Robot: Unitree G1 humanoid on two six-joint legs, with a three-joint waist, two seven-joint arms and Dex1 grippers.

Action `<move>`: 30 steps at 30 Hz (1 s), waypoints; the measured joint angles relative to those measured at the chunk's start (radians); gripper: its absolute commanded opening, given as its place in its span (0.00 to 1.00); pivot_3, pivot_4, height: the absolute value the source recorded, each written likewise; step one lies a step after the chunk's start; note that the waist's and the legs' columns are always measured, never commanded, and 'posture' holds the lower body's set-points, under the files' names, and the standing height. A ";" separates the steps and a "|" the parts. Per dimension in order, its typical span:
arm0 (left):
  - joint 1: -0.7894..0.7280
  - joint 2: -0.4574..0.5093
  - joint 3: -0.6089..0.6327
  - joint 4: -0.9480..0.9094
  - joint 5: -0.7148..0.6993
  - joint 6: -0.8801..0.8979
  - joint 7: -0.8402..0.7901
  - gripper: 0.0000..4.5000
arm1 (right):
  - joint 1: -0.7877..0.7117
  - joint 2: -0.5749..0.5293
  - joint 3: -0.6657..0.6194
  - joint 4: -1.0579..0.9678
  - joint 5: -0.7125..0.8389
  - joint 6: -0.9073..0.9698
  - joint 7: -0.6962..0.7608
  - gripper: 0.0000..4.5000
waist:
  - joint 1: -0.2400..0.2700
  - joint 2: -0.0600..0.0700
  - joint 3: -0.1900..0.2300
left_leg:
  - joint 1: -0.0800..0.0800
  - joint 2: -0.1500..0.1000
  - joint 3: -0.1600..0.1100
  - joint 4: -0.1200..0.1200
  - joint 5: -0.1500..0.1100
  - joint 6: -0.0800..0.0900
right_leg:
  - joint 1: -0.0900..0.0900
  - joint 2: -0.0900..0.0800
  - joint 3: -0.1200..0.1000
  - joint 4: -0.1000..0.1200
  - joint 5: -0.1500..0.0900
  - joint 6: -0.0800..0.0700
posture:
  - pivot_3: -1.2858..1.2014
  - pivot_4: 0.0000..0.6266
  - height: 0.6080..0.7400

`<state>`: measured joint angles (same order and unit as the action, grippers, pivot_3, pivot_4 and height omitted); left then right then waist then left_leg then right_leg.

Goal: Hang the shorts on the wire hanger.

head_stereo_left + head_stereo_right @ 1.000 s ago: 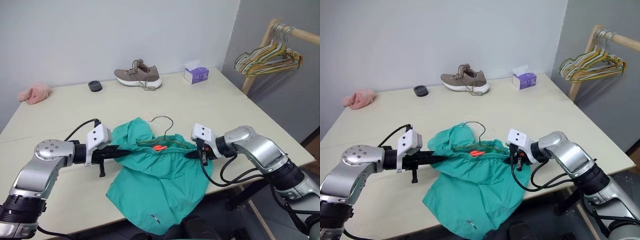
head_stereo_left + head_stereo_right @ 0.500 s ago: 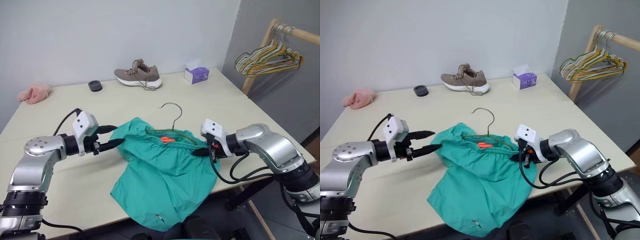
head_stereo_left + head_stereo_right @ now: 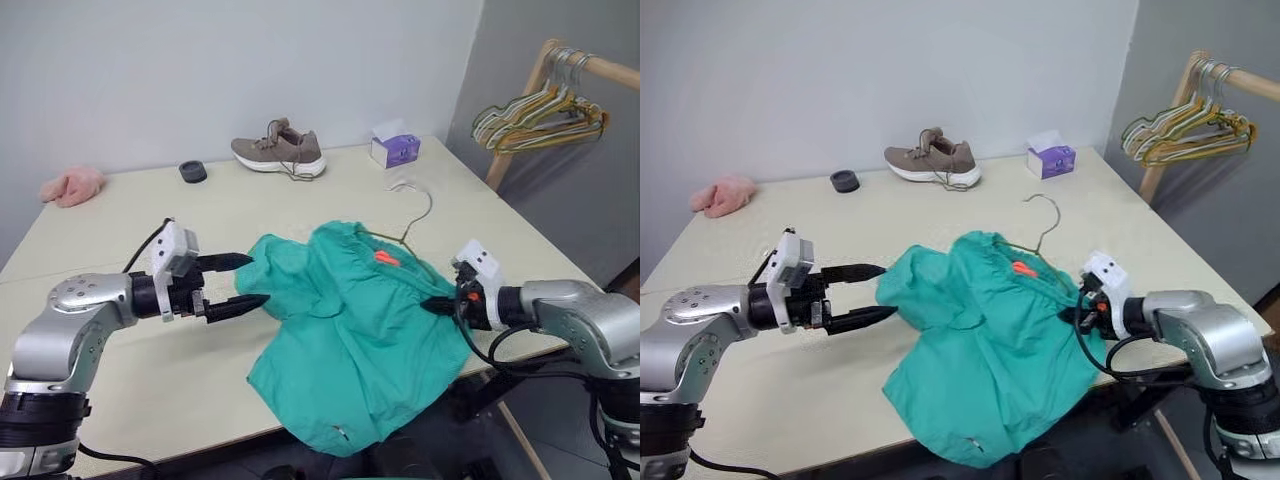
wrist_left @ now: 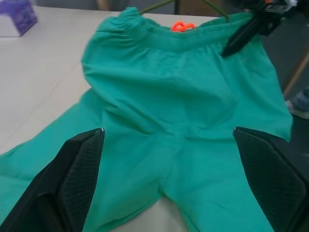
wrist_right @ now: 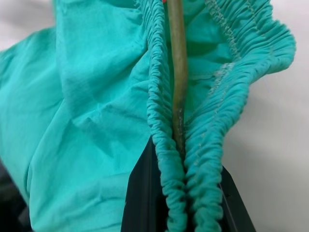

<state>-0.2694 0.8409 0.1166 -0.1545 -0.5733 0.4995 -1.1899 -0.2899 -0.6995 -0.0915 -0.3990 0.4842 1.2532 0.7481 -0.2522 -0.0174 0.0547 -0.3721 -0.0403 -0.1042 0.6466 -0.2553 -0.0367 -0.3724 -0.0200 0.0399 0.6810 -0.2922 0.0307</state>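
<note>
From the head cameras, the shorts (image 3: 365,325) lay spread on the cream table (image 3: 300,215), draping over its near edge, with the gathered waistband toward the far right and a small orange tag (image 3: 383,257) showing on it. The wire hanger (image 3: 412,213) sat inside the waistband, its curved hook sticking out onto the bare table beyond the fabric. The left gripper (image 3: 245,280) hovered at the shorts' left edge with its two black fingers spread wide, holding nothing. The right gripper (image 3: 440,303) was at the right end of the waistband, fingers pinched together on the shorts. A brown shoe (image 3: 277,150), a small black disc (image 3: 192,171), a purple tissue box (image 3: 395,149) and a pink fuzzy cloth (image 3: 72,185) lay along the far side of the table, and a bunch of hangers (image 3: 535,112) hung on a wooden rack to the right.

In the left wrist view, the two fingers (image 4: 72,188) stood far apart with the teal fabric lying between and beyond them, untouched; the right gripper's black tip (image 4: 241,38) pressed on the waistband's far corner near the orange tag.

In the right wrist view, the fingers (image 5: 142,203) were clamped on the bunched elastic waistband, and the olive wire of the hanger ran between the two folds of the band down into the pinch
</note>
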 measured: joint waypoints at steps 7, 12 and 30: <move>-0.157 -0.092 -0.135 -0.040 0.002 0.012 -0.001 1.00 | 0.145 0.017 -0.336 -0.024 -0.004 0.136 -0.169 0.00 | -0.019 0.003 -0.002 | 0.000 -0.001 0.004 0.000 0.000 0.000 | 0.000 0.000 0.003 -0.001 0.000 0.001 | 0.34 0.00 1.00; -0.256 -0.168 -0.194 -0.040 -0.002 0.031 -0.001 1.00 | 0.183 0.004 -0.516 0.019 -0.071 0.188 -0.280 0.00 | -0.054 0.008 -0.005 | 0.000 -0.001 0.005 -0.001 0.000 0.000 | 0.000 0.001 0.003 -0.001 0.000 0.001 | 0.33 0.00 1.00; -0.435 -0.342 -0.307 -0.027 0.120 -0.032 0.087 1.00 | -0.199 -0.164 -0.634 0.306 -0.232 0.141 -0.525 0.00 | -0.141 0.012 -0.008 | 0.005 -0.002 0.011 -0.001 -0.004 0.007 | 0.005 0.001 0.007 -0.001 -0.003 0.005 | 0.33 0.01 1.00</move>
<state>-0.7041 0.4986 -0.1901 -0.1811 -0.4531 0.4670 -1.1032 -0.4893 -0.8634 -0.7258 -0.0931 0.2524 1.3938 0.2227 -0.3931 -0.0051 0.0469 -0.3668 -0.0423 -0.0933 0.6451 -0.2592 -0.0300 -0.3672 -0.0186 0.0471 0.6797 -0.2951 0.0355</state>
